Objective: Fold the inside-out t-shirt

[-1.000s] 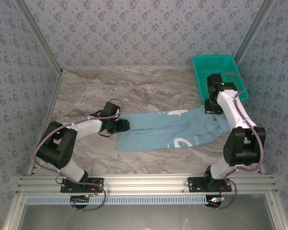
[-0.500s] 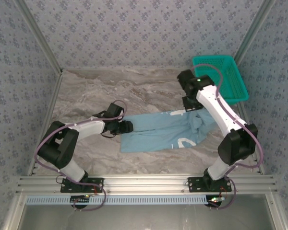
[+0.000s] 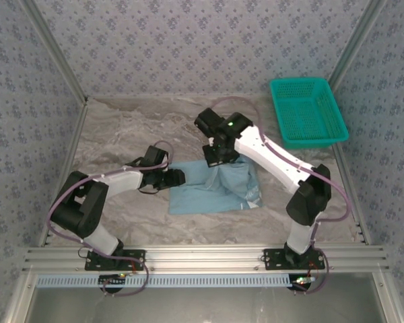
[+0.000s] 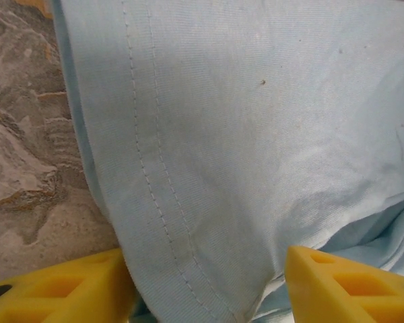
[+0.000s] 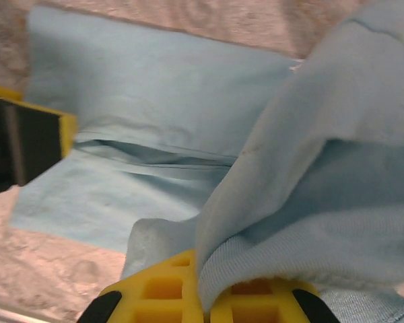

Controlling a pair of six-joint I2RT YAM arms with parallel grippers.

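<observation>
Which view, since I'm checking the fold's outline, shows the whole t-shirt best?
Top external: the t-shirt lies in frame, one end folded over under the right gripper. Left wrist shows a stitched hem close up; right wrist a bunched edge pinched by that gripper.

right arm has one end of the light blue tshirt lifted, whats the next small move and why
Probably carry the right gripper leftward and down, laying its pinched end onto the soft light-blue cotton t-shirt near the far hem, then open. The gripper is shut on a raised fold above the flat half, and the left gripper stands open astride that hem, so the fold isn't laid yet.
</observation>
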